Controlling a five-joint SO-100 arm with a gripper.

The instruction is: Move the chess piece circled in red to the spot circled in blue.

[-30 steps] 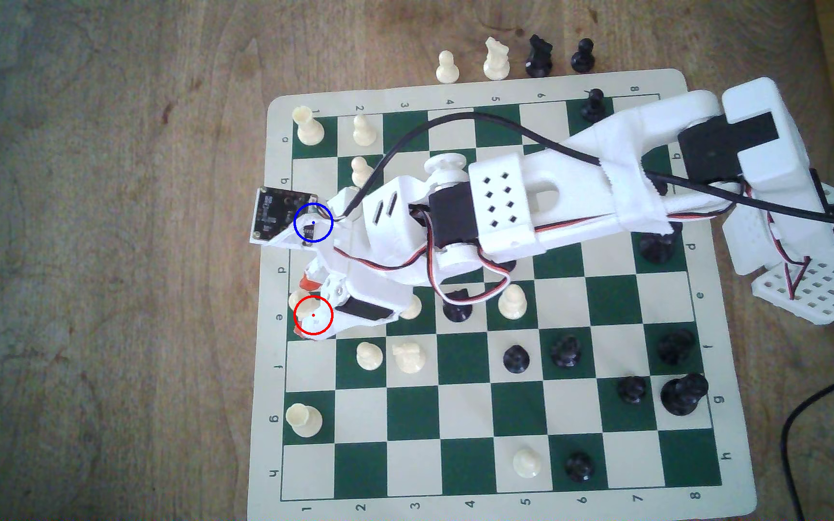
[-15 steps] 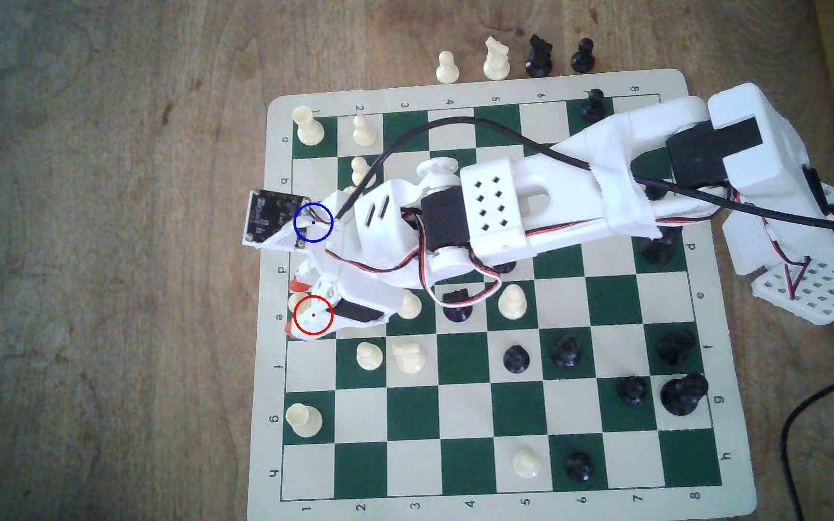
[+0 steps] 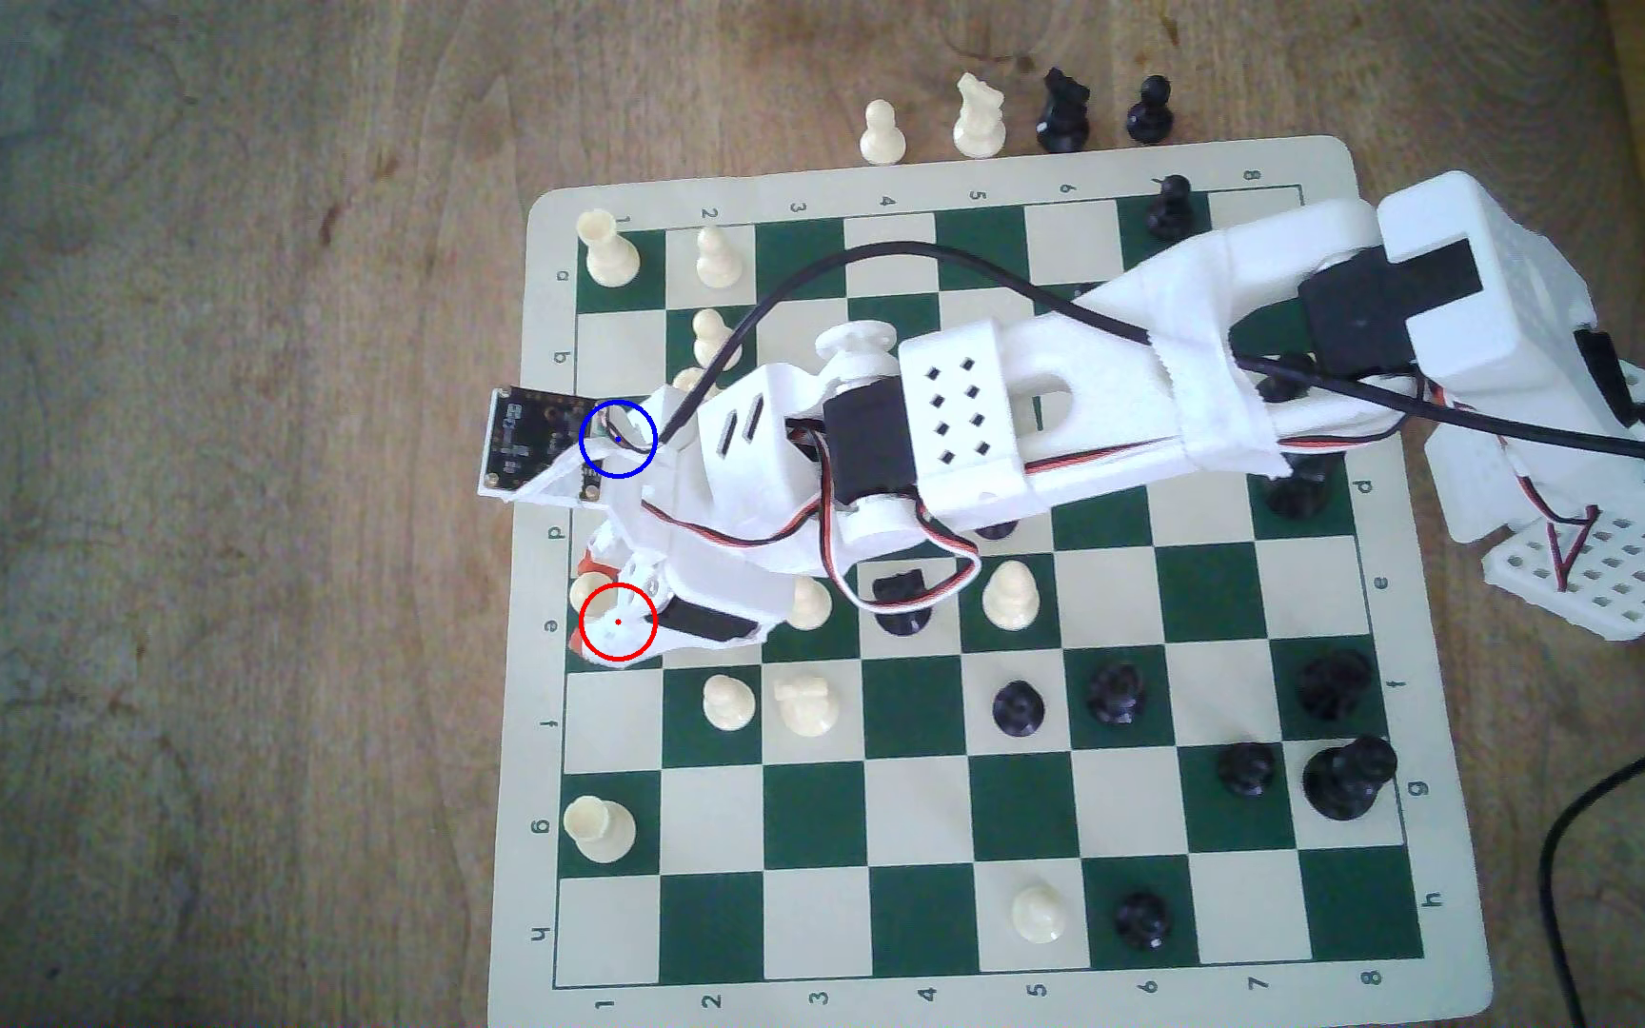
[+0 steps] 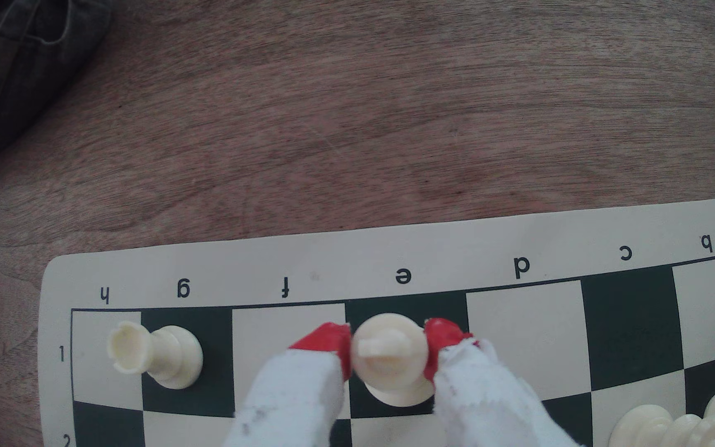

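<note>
You are looking at the gripper (image 4: 388,350) closing its red-tipped fingers (image 4: 325,344) against both sides of the chess piece circled in red (image 4: 390,361), which is standing upright on green square e1. The spot circled in blue (image 4: 631,326) is sitting two squares along the same rank, at c1

Cream piece (image 4: 390,361), red fingertips (image 4: 325,344) (white wrapped), green-and-cream checkered board (image 4: 631,326).

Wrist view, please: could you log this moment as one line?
phase: grasp | gripper: shut on king | king: upright on e1 | target c1: free
</note>
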